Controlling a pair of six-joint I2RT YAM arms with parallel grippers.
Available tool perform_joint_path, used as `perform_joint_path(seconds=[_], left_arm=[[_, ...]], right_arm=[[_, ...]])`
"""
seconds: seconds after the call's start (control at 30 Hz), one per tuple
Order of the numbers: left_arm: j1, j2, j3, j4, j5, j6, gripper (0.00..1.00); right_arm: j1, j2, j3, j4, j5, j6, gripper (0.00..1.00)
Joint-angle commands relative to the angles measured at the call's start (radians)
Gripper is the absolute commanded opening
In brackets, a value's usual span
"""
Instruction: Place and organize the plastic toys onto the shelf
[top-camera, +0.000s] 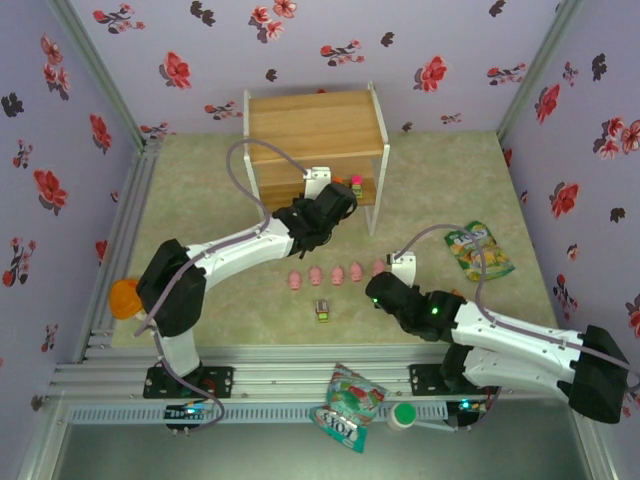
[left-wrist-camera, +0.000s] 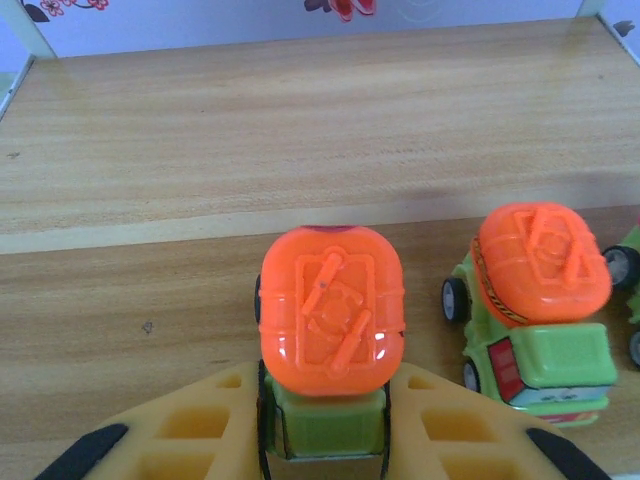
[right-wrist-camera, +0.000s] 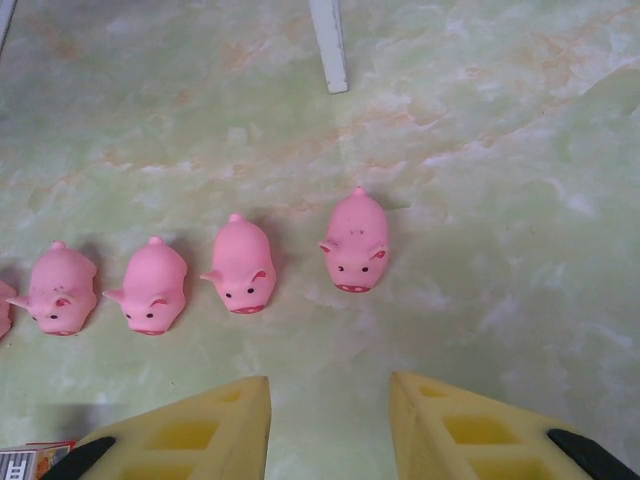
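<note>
Now an orange-topped truck is being pinched at the shelf

At the lower board of the two-tier wooden shelf (top-camera: 315, 125), an orange-topped toy truck (left-wrist-camera: 330, 325) is being pinched by its green base between the left fingers (left-wrist-camera: 170, 440). Whether its wheels are touching the wood cannot be told. Just beside it on the right, a second orange-topped truck (left-wrist-camera: 540, 300) is being carried upright by the same board, apart from the fingers. The edge of a further green toy (left-wrist-camera: 630, 300) is being cut off by the frame. From above, a pink-topped toy (top-camera: 356, 185) is being seen on that board, near the shelf's right side.

The right fingers (right-wrist-camera: 200, 435) are being held spread over the green marbled tabletop (right-wrist-camera: 500, 150), with bare surface being seen in the gap. Just ahead of them, five pink pigs (top-camera: 337, 272) are being seen lined up in a row, snouts turned toward the fingers, near a white shelf leg (right-wrist-camera: 330, 45). A small blocky toy (top-camera: 322, 310) is being seen alone on the tabletop, near the row on its near side.
</note>
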Motion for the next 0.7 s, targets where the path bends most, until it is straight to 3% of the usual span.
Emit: perform_joint_path(seconds=[0.0, 0.4, 0.67], left_arm=[[0.013, 0.022, 0.023, 0.020, -0.042, -0.019, 0.29], [0.015, 0.036, 0.029, 0.021, -0.031, -0.021, 0.32], [0.016, 0.032, 0.024, 0.018, -0.028, -0.030, 0.39]], right_arm=[[-0.003, -0.018, -0.014, -0.038, 0.005, 0.020, 0.37], [-0.002, -0.022, -0.013, -0.041, 0.004, 0.023, 0.37], [-0.002, -0.024, -0.013, -0.043, 0.005, 0.024, 0.37]])
